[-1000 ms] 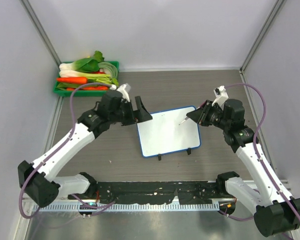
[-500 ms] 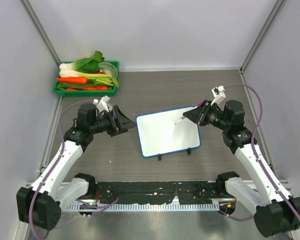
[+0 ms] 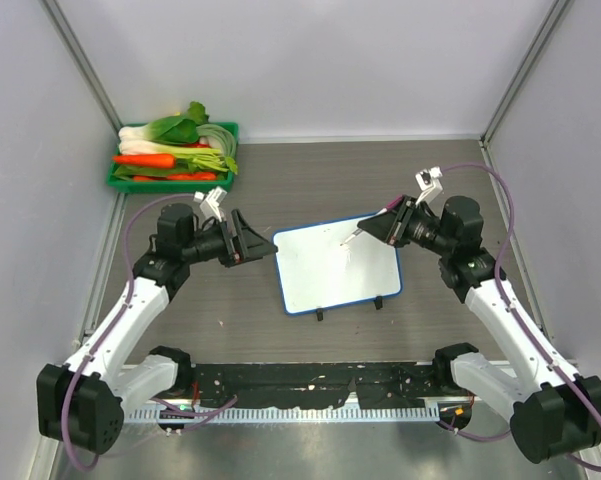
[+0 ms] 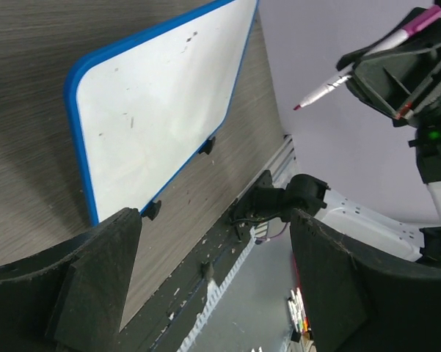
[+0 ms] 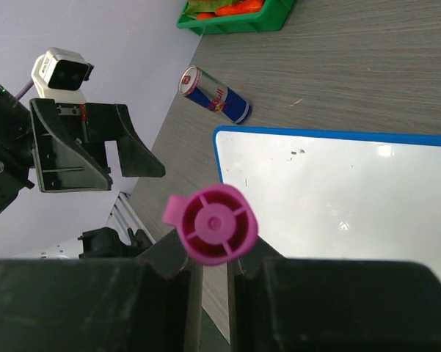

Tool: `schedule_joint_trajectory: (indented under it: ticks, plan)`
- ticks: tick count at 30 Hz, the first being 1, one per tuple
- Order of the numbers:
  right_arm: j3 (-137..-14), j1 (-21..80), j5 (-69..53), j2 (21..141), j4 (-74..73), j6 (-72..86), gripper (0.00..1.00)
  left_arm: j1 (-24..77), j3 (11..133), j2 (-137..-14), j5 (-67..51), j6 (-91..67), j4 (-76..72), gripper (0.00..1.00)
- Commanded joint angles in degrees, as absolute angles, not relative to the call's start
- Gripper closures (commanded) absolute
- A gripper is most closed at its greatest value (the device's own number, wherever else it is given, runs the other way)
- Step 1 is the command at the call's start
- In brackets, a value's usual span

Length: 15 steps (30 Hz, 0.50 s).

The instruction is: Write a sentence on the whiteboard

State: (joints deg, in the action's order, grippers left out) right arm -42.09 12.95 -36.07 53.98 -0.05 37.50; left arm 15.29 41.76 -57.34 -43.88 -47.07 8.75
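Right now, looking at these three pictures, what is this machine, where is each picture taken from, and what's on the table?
These are two robot arms bolted at the table's near edge. One picture looks down from above; the other two come from a camera on each wrist. On the table are a whiteboard, blank but for specks, a green tray of vegetables and, seen from the right wrist, a drink can standing upright. The right gripper is shut on a pink-capped marker. The left gripper is open and holds nothing.
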Motion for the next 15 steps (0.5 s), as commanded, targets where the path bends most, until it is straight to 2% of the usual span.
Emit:
schedule_joint_trajectory:
  ticks: [1, 8, 15]
  plan:
    - [-43.33, 15.55, -34.81, 54.23, 3.43, 38.15, 0.99, 15.12, 44.73, -57.66, -40.00, -42.28, 13.69, 0.14]
    - [-43.42, 20.74, -28.74, 54.15, -2.63, 37.53, 0.99, 15.12, 46.41, -56.51, -32.70, -39.81, 23.28, 0.12]
    - [-38.94, 22.06, -25.67, 47.82, -7.90, 37.44, 0.99, 15.12, 41.58, -55.37, -30.41, -41.57, 23.73, 0.09]
